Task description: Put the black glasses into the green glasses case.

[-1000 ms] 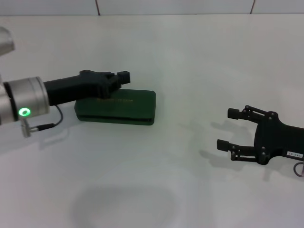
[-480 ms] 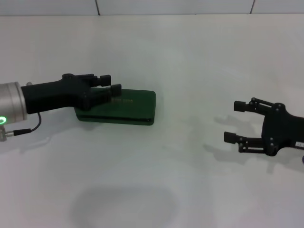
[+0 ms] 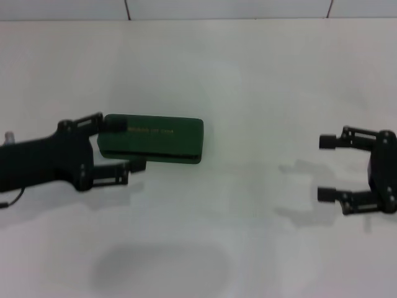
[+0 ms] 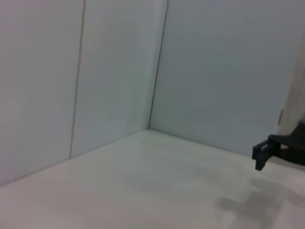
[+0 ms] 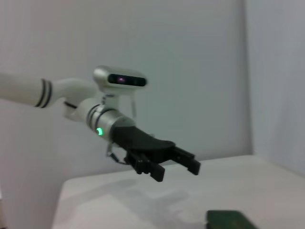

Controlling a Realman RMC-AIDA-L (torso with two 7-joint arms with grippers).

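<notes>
The dark green rectangular hard glasses case [image 3: 152,139] lies closed left of centre on the white table [image 3: 248,93]; no black glasses show, so I judge them packed. My left gripper [image 3: 124,146], jaws spread, sits at its left end. My right gripper [image 3: 329,167], also spread, hovers far right.

I am seeing the green glasses case [image 3: 152,140] showing dark green, with a line of small gold lettering on its lid. The tabletop [image 3: 248,87] is reading plain white. The left gripper [image 3: 126,144] and the right gripper [image 3: 327,168] are both showing matt black. On the left arm, a white and silver shell is carrying a small glowing green light [image 5: 99,131].
</notes>
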